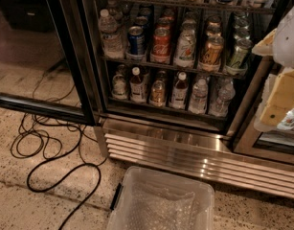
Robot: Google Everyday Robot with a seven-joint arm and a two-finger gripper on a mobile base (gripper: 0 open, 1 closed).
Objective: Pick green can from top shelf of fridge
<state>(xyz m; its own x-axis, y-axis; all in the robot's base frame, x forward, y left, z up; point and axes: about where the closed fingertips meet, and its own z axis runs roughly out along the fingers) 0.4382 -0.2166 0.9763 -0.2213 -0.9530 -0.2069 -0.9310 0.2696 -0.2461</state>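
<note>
The fridge (96,80) stands with its glass door (36,47) swung open to the left. The green can (240,51), shiny with pale slanted bands, stands at the right end of the middle wire rack (151,63) in view, next to a gold-orange can (211,51). Above it, a higher wire rack (185,4) at the top edge carries containers that are cut off; any rack above that is out of view. My gripper (277,97), white and cream parts, hangs at the right edge, just right of and slightly below the green can, apart from it.
On the can rack also stand a water bottle (109,32), a blue can (135,41), a red can (161,43) and a white can (185,47). Bottles fill the rack below. A steel grille (185,152), a clear plastic bin (161,202) and a black cable (50,143) lie low.
</note>
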